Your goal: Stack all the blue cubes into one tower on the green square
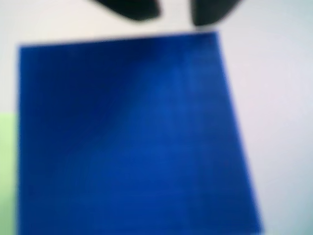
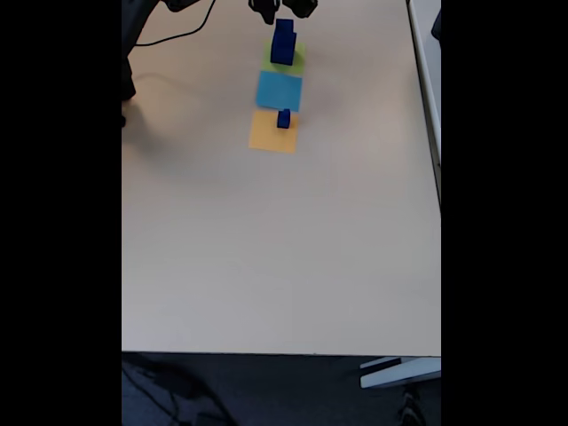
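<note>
The wrist view is heavily blurred, close below the jaws. The fixed view is evenly bright, with soft shadows.

In the fixed view, three flat squares are laid in a row down the table (image 2: 266,248): the green square (image 2: 296,60) farthest, the light-blue square (image 2: 279,90) in the middle, the orange square (image 2: 269,136) nearest. A tower of blue cubes (image 2: 284,43) is stacked on the farthest; a small blue cube (image 2: 283,119) is set on the nearest square's far edge.

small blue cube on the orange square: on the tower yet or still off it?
Off. In the fixed view the small dark blue cube sits on the flat orange square, apart from the dark blue cube tower on the lime green square.
</note>
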You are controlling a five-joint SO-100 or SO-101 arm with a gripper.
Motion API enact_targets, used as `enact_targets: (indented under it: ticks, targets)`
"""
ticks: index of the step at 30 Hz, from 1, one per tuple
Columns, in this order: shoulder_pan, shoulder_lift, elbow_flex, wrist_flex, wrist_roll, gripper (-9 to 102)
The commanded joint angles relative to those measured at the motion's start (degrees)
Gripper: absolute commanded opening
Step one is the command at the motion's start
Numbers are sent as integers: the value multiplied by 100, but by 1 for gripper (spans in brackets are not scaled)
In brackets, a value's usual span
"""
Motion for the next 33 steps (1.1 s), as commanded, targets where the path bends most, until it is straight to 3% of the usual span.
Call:
enact_targets:
  ticks: [1,33]
  targets:
    - [79,79,-88,-123,-88,0]
    - [114,0,-220,-185,-202,0]
